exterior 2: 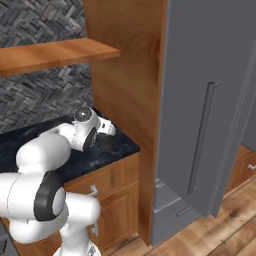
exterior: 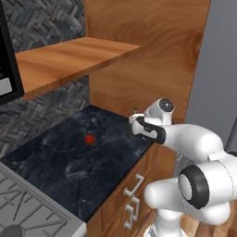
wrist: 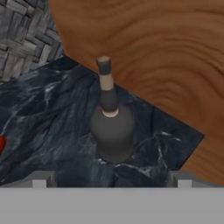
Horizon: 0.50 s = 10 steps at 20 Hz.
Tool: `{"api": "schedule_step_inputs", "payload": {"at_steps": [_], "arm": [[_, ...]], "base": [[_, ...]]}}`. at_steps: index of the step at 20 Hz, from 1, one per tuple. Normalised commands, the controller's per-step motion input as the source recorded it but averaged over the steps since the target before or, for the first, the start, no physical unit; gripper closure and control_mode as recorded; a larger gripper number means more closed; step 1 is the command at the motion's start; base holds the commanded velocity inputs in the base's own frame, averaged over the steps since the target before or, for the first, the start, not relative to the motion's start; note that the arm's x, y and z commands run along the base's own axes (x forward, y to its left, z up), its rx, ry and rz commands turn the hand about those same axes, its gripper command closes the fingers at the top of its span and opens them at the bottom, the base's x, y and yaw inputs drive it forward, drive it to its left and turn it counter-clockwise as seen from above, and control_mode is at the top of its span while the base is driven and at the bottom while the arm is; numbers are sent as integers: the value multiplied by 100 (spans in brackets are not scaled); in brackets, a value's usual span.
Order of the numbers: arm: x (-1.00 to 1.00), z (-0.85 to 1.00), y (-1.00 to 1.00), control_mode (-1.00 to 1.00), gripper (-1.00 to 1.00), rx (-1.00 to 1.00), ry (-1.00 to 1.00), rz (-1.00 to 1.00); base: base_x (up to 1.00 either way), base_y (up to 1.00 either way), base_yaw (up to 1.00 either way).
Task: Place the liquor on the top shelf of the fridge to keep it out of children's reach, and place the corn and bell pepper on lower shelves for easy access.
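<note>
The liquor point(wrist: 113, 131), a dark squat bottle with a slim neck and tan cork, stands upright on the black marble counter point(exterior: 69, 162), close to the wooden side panel. My gripper point(wrist: 112, 179) hovers just above and short of it, open wide, with nothing between the fingertips point(wrist: 41, 178). In the left base view the hand point(exterior: 139, 124) sits over the counter's back right corner. The small red bell pepper point(exterior: 89, 138) lies on the counter left of the hand. The grey fridge point(exterior 2: 200, 100) stands to the right; its front hides the shelves. The corn is out of view.
A tall wooden panel point(exterior: 148, 46) rises between counter and fridge. A wooden wall shelf point(exterior: 69, 58) overhangs the counter. A stove point(exterior: 28, 213) lies at the near left and a black microwave point(exterior: 7, 60) at the far left. Drawers point(exterior: 132, 194) sit under the counter.
</note>
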Motion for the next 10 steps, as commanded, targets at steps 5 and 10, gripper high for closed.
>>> {"api": "schedule_step_inputs", "payload": {"at_steps": [5,10], "arm": [[38,-6,7,-100,-100,0,0,1],[34,-5,11,-100,-100,-1,0,1]], "base": [[0,0,0],[0,0,0]]}}
